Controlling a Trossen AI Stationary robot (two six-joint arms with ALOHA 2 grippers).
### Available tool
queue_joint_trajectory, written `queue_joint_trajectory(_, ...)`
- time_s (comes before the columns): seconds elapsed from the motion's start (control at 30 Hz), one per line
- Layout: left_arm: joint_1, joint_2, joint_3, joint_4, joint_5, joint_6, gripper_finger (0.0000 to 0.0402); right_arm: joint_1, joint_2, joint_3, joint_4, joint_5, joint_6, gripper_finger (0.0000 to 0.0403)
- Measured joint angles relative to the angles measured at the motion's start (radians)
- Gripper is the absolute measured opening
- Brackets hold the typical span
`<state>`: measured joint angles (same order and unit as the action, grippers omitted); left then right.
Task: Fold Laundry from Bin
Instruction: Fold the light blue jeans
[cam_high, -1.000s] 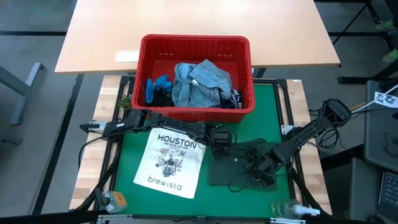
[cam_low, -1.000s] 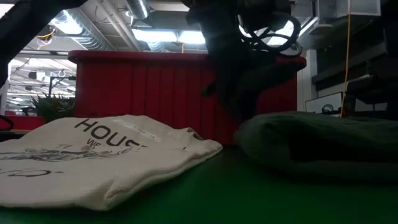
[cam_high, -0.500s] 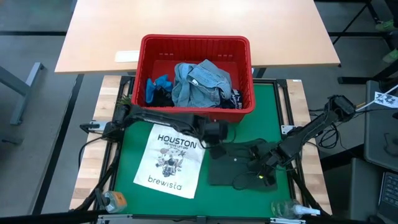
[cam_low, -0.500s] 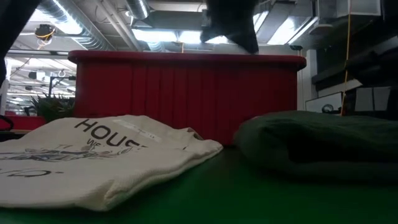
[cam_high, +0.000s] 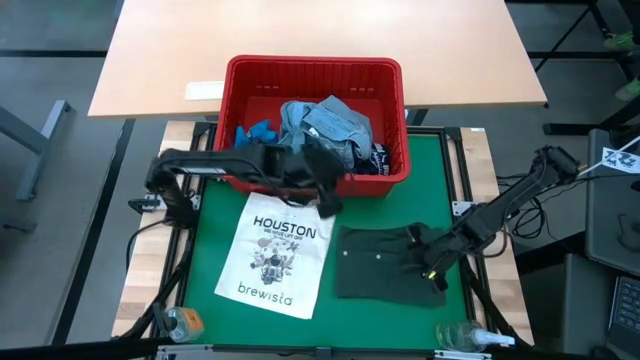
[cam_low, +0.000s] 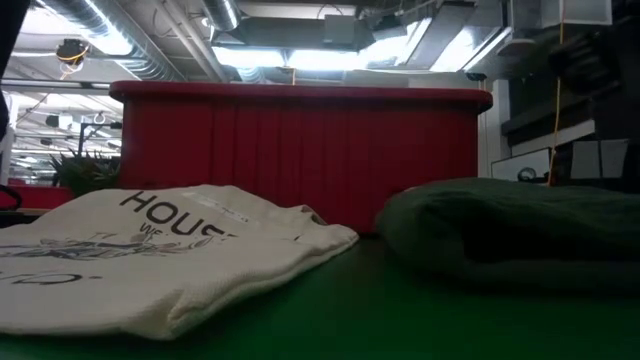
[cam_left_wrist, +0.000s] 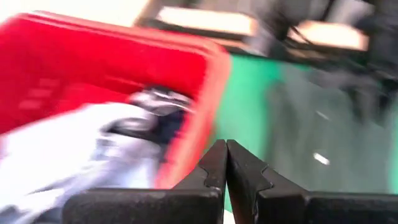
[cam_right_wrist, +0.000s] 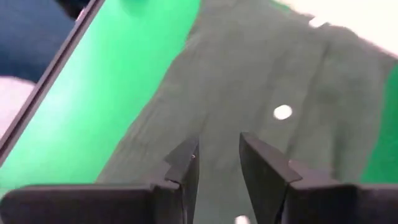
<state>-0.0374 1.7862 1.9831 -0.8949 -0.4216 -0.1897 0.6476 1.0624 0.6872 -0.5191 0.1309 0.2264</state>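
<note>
The red bin (cam_high: 315, 75) stands at the far edge of the green mat and holds laundry: a light blue denim shirt (cam_high: 325, 130), a bright blue piece (cam_high: 255, 135) and a dark navy one (cam_high: 375, 158). A dark green garment (cam_high: 385, 262) lies folded flat on the mat, right of centre, also seen in the low view (cam_low: 510, 230). My left gripper (cam_high: 328, 203) hangs shut above the bin's near rim (cam_left_wrist: 211, 93), holding nothing. My right gripper (cam_high: 432, 265) stands open over the green garment's right part (cam_right_wrist: 261, 74), with nothing between its fingers.
A white "HOUSTON brewista" tote bag (cam_high: 275, 255) lies flat on the mat left of the green garment. Two clear bottles (cam_high: 180, 322) (cam_high: 460, 335) lie at the near edge. A wooden table (cam_high: 320, 30) stands beyond the bin.
My left gripper, shut throughout, has risen from the green garment's far left corner and gone toward the bin, leaving the low view upward. My right gripper has lifted a little above the garment's right part. The green garment lies still and flat.
</note>
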Motion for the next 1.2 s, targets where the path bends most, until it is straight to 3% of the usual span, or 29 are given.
queue_joint_trajectory(0.2,0.088,-0.076,0.0,-0.049,-0.284,0.002,0.0003,0.0,-0.037,0.0,0.001,0.126,0.0,0.0115)
queue_joint_trajectory(0.37,0.182,-0.099,0.0,-0.113,-0.339,0.033,0.0003,-0.001,-0.038,0.0,-0.001,0.175,0.0,0.0115)
queue_joint_trajectory(0.63,0.327,-0.087,-0.01,-0.161,-0.284,0.154,0.003,-0.058,-0.038,0.0,0.035,0.348,-0.169,0.0115)
queue_joint_trajectory(0.9,0.499,-0.085,-0.019,-0.151,-0.182,0.252,0.0119,-0.22,-0.038,0.0,0.169,0.349,-0.38,0.0115)
queue_joint_trajectory(1.2,0.661,-0.085,-0.019,-0.151,-0.014,0.207,0.0178,-0.397,-0.037,0.0,0.181,0.349,-0.396,0.0115)
